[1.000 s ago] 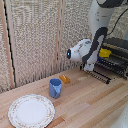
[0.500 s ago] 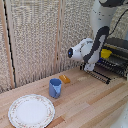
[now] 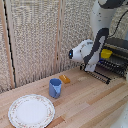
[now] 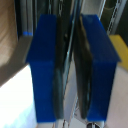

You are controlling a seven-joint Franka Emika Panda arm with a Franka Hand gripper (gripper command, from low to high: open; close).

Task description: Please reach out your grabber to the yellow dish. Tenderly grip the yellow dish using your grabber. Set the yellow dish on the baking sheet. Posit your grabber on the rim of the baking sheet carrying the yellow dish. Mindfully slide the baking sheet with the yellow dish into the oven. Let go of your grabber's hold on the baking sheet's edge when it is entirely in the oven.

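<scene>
**Fingers pinched on the tray's edge, dish riding on the bars**

In the wrist view the two blue-tipped fingers stand nearly together, with only a thin dark strip of metal between them: the grabber is closed on the rim of the baking sheet. The picture is blurred, so the exact bar it grips cannot be made out. A patch of yellow shows just past one finger: the dish.

In the exterior view the grabber is hidden low behind the white arm, down at the near end of the baking sheet. The sheet's wire bars reach out toward the wooden table from the oven, which sits at the exterior view's right. The yellow dish rests on the sheet, at the oven's mouth, just beside the arm.

Well apart, toward the exterior view's left, a blue cup stands upright on the table. A small orange block lies near it, and a patterned white plate lies at the table's near corner.
</scene>
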